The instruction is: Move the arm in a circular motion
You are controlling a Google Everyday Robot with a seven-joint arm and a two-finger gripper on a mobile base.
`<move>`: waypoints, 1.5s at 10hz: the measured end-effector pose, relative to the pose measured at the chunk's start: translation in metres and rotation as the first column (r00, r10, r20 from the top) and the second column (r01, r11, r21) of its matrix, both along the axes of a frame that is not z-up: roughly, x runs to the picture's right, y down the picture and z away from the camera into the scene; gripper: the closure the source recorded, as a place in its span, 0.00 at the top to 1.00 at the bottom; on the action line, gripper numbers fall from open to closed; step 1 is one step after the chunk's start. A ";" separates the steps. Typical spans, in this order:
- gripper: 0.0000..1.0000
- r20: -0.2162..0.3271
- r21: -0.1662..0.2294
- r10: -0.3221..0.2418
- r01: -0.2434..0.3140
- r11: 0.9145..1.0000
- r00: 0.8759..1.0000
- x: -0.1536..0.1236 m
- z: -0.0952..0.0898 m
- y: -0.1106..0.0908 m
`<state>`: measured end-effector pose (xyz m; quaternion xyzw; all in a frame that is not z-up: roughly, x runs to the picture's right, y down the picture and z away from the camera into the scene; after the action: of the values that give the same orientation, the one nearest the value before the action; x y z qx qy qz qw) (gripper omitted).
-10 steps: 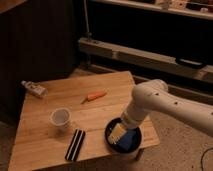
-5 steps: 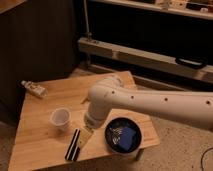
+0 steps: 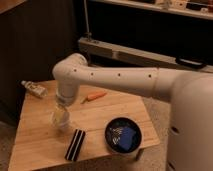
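Jaw state can't be told; gripper (image 3: pixel 61 107) is hanging just above one cup (image 3: pixel 60 120). One arm (image 3: pixel 117 79) is reaching over the table (image 3: pixel 37 142). Near cup: one carrot (image 3: pixel 94 96), one bottle (image 3: pixel 34 89), one bowl (image 3: pixel 124 135), one dark block (image 3: pixel 75 145).

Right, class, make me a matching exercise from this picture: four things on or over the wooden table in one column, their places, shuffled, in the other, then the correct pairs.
Things:
1. carrot
2. small bottle
3. dark bowl
4. gripper

Places:
A. lying at the table's far left corner
B. just above the paper cup, at the end of the white arm
C. near the table's front right edge
D. lying toward the back of the table, near the middle

Pairs: 1-D, 2-A, 3-C, 4-B
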<state>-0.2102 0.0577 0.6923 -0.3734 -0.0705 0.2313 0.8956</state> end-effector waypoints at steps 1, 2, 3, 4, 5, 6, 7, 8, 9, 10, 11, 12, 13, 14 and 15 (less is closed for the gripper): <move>0.80 -0.023 0.008 0.012 -0.012 1.000 1.000 -0.001 0.017 -0.022; 0.80 -0.048 0.011 0.035 -0.034 0.999 0.998 0.001 0.033 -0.043; 0.80 -0.081 0.009 0.064 -0.064 0.998 0.995 0.009 0.049 -0.062; 0.80 -0.112 0.007 0.096 -0.096 0.995 0.989 0.020 0.063 -0.079; 0.80 -0.150 0.004 0.132 -0.133 0.991 0.980 0.037 0.078 -0.093; 0.80 -0.179 0.001 0.160 -0.163 0.987 0.971 0.053 0.089 -0.103; 0.80 -0.223 -0.001 0.204 -0.209 0.978 0.953 0.081 0.104 -0.113; 0.80 -0.260 -0.001 0.235 -0.244 0.970 0.937 0.108 0.112 -0.117; 0.80 -0.288 -0.004 0.258 -0.271 0.963 0.922 0.131 0.116 -0.116; 0.80 -0.335 -0.005 0.298 -0.318 0.948 0.894 0.173 0.119 -0.111; 0.80 -0.358 -0.006 0.320 -0.344 0.939 0.877 0.194 0.121 -0.107; 0.80 -0.386 -0.006 0.344 -0.375 0.927 0.856 0.220 0.121 -0.100; 0.80 -0.417 -0.004 0.371 -0.410 0.912 0.829 0.250 0.120 -0.091; 0.80 -0.443 -0.003 0.392 -0.438 0.899 0.806 0.274 0.119 -0.082; 0.80 -0.469 -0.002 0.412 -0.467 0.884 0.782 0.297 0.116 -0.070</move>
<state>0.0865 -0.0126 0.8087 -0.3342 0.0698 0.5184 0.7840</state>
